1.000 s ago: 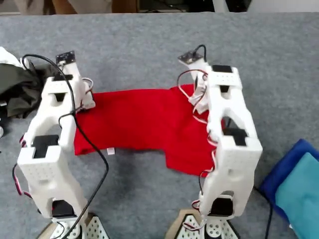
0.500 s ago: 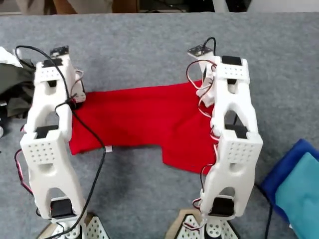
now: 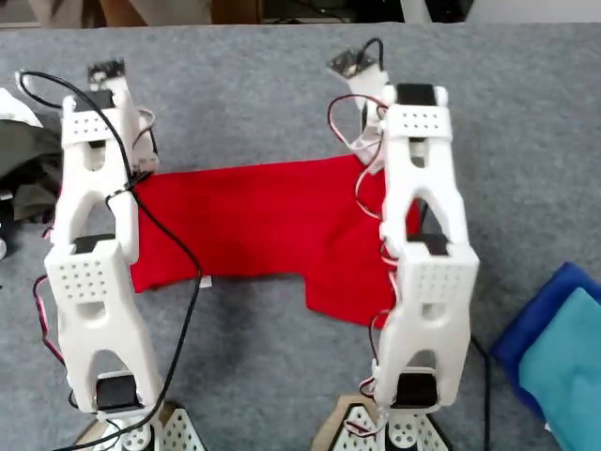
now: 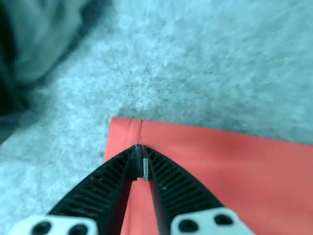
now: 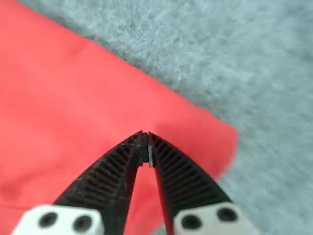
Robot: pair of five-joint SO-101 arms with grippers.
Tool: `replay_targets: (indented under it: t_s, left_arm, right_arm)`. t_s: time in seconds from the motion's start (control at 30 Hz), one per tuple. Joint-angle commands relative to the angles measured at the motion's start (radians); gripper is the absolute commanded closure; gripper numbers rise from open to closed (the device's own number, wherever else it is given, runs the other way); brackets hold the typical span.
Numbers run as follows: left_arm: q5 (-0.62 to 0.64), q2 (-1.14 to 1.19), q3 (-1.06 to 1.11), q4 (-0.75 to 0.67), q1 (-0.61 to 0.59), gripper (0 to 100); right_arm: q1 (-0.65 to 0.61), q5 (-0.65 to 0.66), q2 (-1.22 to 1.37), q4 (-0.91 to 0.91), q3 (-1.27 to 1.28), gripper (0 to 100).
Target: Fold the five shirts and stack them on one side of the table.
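Shut and empty above red shirt (image 3: pixel 254 221) at far edge: left pincer (image 4: pixel 140 161), right pincer (image 5: pixel 145 144); grey table (image 3: pixel 235 103) beyond.

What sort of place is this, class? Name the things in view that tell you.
Probably a robotics lab bench for garment-folding trials: a left arm and a right arm, white with bare wiring, stand side by side on a grey felt-like table. A red shirt lies spread across it, with dark clothes and blue folded cloth at its edges.

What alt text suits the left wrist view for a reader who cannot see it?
The left gripper is shut and empty just above a red shirt near its corner, on the grey table; dark clothing lies nearby.
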Motion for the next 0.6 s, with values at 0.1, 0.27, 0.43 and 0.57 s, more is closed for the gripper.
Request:
replay_targets:
  t_s: [0.1, 0.27, 0.43, 0.57]
  left_arm:
    - [-0.009, 0.087, -0.032, -0.046, -0.049, 98]
    - [-0.006, 0.108, -0.092, -0.031, -0.058, 98]
    - [-0.006, 0.062, -0.261, 0.103, -0.021, 98]
    - [-0.012, 0.025, -0.446, 0.25, 0.0, 98]
  right_arm:
    - [0.13, 0.003, 0.188, 0.008, -0.254, 99.4]
    - [0.105, 0.041, 0.231, 0.209, -0.504, 99.4]
    - [0.025, 0.052, 0.2, 0.405, -0.857, 99.3]
    - [0.019, 0.052, 0.127, 0.413, -0.863, 99.2]
